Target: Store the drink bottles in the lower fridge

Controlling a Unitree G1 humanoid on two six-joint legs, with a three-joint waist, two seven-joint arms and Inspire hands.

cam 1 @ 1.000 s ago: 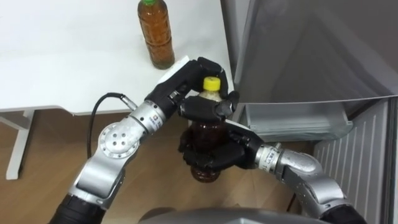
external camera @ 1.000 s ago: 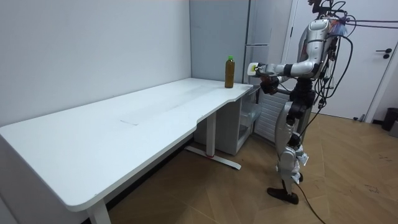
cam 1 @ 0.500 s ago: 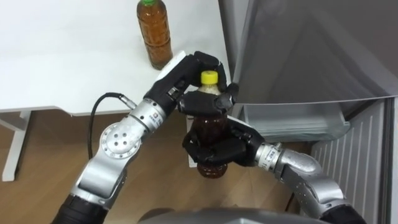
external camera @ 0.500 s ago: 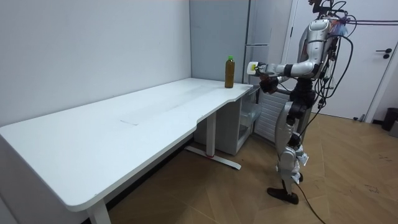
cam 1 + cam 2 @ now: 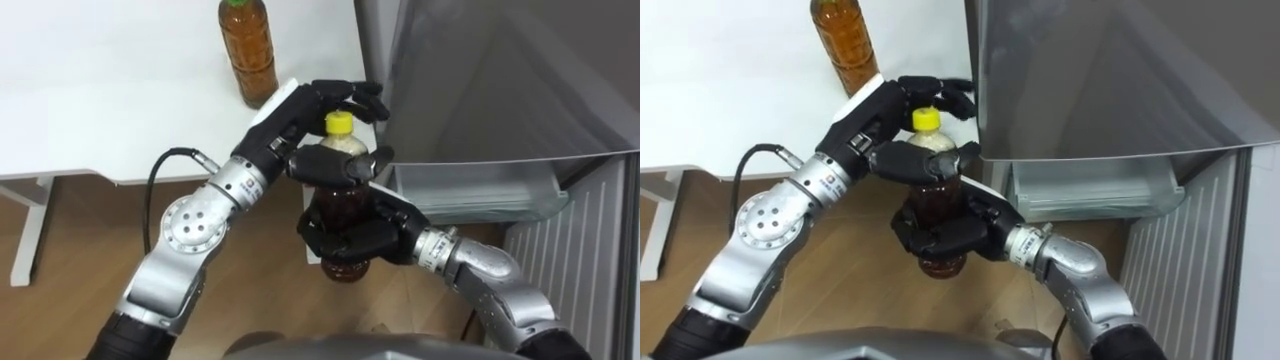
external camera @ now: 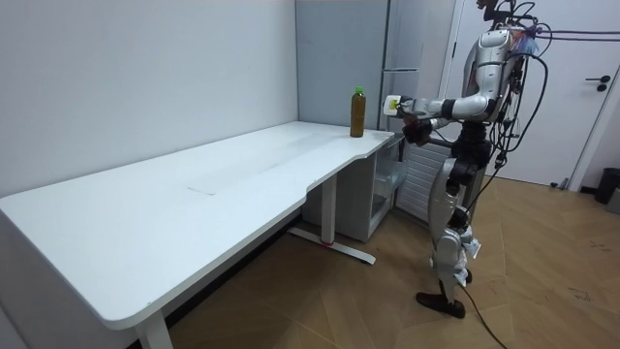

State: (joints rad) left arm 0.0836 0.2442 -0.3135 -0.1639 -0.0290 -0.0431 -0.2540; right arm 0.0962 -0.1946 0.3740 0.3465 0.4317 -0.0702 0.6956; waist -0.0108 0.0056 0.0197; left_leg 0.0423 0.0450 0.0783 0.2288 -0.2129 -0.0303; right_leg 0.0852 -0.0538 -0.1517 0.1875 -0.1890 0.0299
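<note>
Loosened since a moment ago, the left hand [image 5: 300, 115] is spread, fingers stretched over the yellow cap [image 5: 340, 122], while the bottle [image 5: 338, 203] is gripped round its body by the right hand [image 5: 360, 238] before the fridge [image 5: 500, 80]. A second bottle [image 5: 248, 50] on the table [image 5: 100, 90] is seen whole in the room view; its top is cut off in the eye views.
</note>
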